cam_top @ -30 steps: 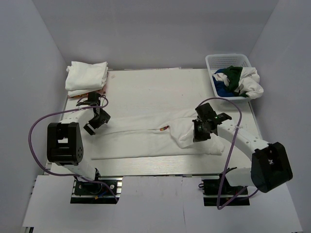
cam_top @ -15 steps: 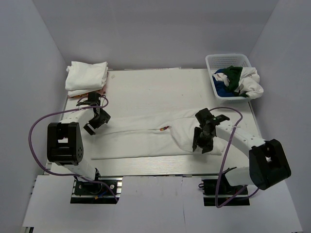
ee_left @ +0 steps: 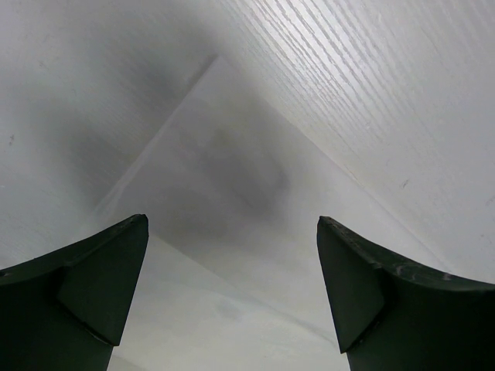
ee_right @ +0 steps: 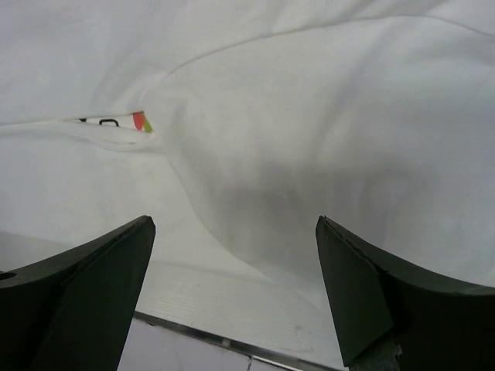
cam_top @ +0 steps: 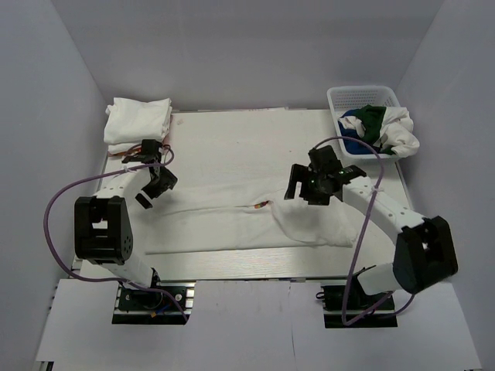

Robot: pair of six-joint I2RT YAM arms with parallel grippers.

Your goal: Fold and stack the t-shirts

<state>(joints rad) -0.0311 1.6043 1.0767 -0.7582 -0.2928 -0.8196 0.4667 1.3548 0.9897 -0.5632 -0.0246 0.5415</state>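
A white t-shirt (cam_top: 232, 220) lies folded into a long strip across the table, with a bit of coloured print (cam_top: 263, 204) peeking from a fold. My right gripper (cam_top: 304, 189) hangs open above the shirt's right part; in the right wrist view the gripper (ee_right: 236, 286) has only cloth (ee_right: 325, 139) below it and nothing between the fingers. My left gripper (cam_top: 151, 193) stands open over the strip's left end, where a shirt corner (ee_left: 224, 178) shows under the gripper (ee_left: 232, 286). Folded white t-shirts (cam_top: 138, 124) are stacked at the back left.
A white lattice basket (cam_top: 340, 97) at the back right holds a blue (cam_top: 353, 133), a dark green (cam_top: 373, 122) and a white t-shirt (cam_top: 402, 133). The table's metal front edge (ee_right: 209, 340) shows just below the right gripper.
My right gripper has opened, let go of the shirt's right end and moved up and to the left off the cloth. The released fold now lies flatter. The left gripper shifted slightly.
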